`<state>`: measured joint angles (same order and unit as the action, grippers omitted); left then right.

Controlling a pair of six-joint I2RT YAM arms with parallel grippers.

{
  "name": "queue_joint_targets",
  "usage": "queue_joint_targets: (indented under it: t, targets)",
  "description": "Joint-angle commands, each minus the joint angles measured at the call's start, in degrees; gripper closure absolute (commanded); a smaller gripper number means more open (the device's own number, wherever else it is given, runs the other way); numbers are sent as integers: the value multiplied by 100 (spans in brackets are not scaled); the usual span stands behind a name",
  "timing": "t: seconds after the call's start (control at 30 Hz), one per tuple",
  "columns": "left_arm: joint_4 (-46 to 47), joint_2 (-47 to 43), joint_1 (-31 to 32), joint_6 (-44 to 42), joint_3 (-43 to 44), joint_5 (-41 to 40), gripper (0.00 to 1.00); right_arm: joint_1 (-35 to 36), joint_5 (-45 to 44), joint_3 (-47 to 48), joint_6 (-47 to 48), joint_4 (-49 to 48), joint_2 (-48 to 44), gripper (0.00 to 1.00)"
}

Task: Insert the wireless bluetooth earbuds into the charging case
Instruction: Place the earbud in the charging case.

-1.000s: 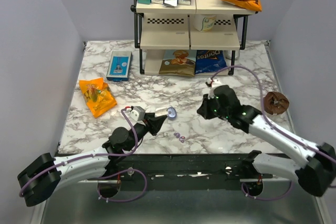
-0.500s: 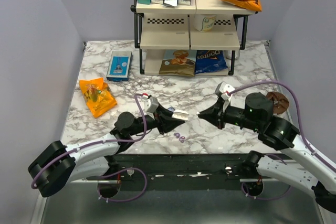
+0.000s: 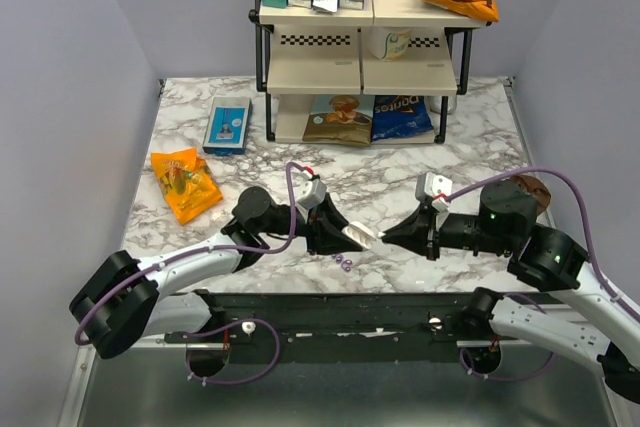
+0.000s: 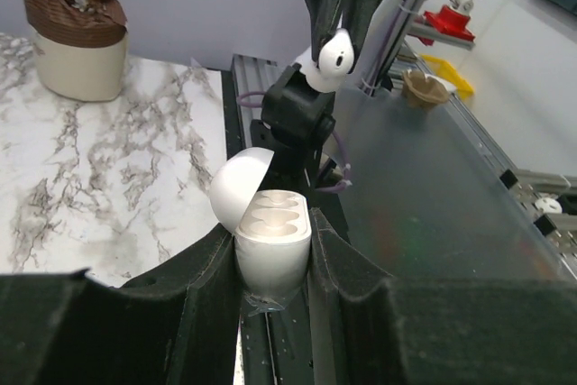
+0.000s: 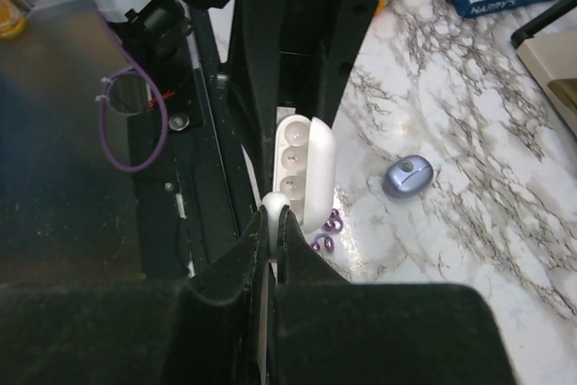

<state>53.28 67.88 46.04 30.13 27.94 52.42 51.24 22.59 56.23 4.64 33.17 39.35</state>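
At the near edge of the white-and-grey marble table, just beyond the arm bases, lie the 2 tiny lavender-purple ring-tipped earbuds, loose and touched by neither arm. Just past them the arms meet tip to tip. The left gripper is clamped on a white oval glossy plastic case. Its hinged lid is swung back and its moulded wells face the other arm, presumably to offer a steady target. The right gripper has its jaws pinched almost together on a small white plastic earbud. It holds the bud at the very fingertips, so it sticks out and could be pushed into a well. The bud sits close to the case mouth but apart from it.

A little farther out, the small round lavender-blue glossy charging case rests on the marble, apparently closed, clear of both grippers. By my reading the purple pair is not yet in, since both grippers are full with the white set.

Beyond lie an orange crinkled snack bag, a flat blue cardboard box, a brown-topped muffin-like item and, at the back, a cream 3-tier shelf rack.
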Motion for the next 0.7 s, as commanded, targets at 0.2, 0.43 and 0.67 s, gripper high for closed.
queue_joint_targets:
  t: [0.2,0.43,0.67]
  targets:
    - [-1020,41,-25,-622,475,927,100,271,686,354,212,357,248,99]
    - [-1355,-81,-25,-833,519,989,100,421,475,345,151,77,486,99]
    - [-1364,-134,-25,-825,475,972,100,457,457,222,-7,-337,635,99]
